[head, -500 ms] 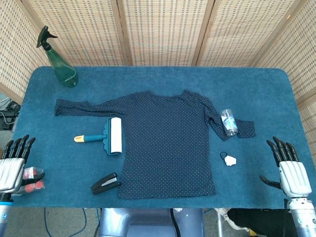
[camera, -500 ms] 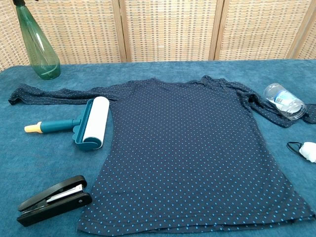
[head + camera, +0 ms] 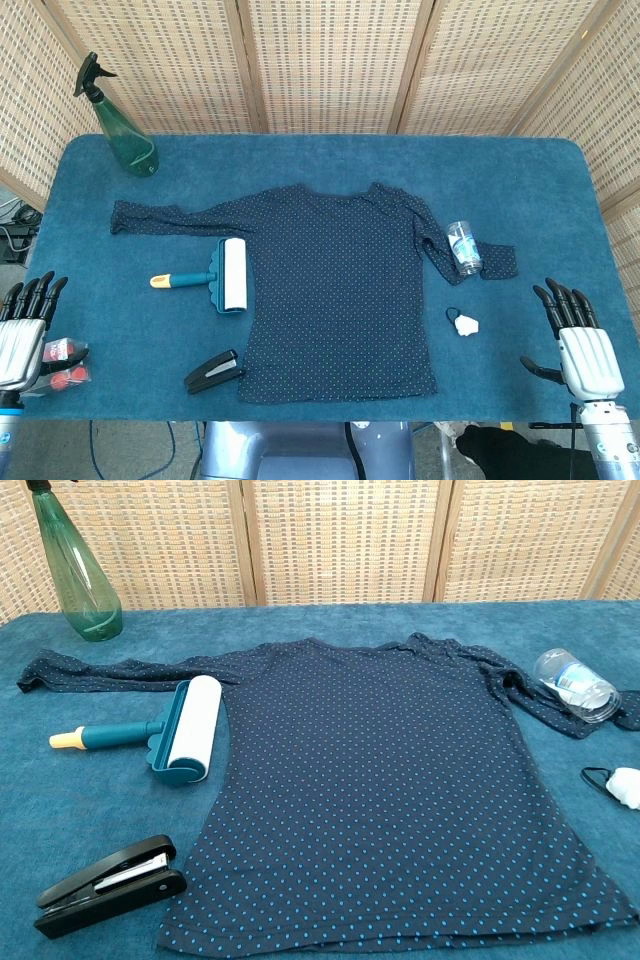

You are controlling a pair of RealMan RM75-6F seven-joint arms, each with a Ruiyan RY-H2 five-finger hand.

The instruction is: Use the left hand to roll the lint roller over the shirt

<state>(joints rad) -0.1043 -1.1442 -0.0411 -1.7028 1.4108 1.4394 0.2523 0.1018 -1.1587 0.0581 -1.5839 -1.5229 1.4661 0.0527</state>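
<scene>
The roller (image 3: 222,277) lies at the left edge of the shirt (image 3: 330,290), handle pointing left; the left hand (image 3: 22,335), fingers straight and holding nothing, should grip the handle firmly; the right hand (image 3: 580,345) is empty, thumb apart.

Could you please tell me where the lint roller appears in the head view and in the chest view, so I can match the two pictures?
Head view: the lint roller lies left of centre, its white roll at the shirt's left edge, handle pointing left.
Chest view: the lint roller lies at middle left, beside the same shirt edge.
Shared landmark: the black stapler lies nearer the robot than the roller in both views.
</scene>
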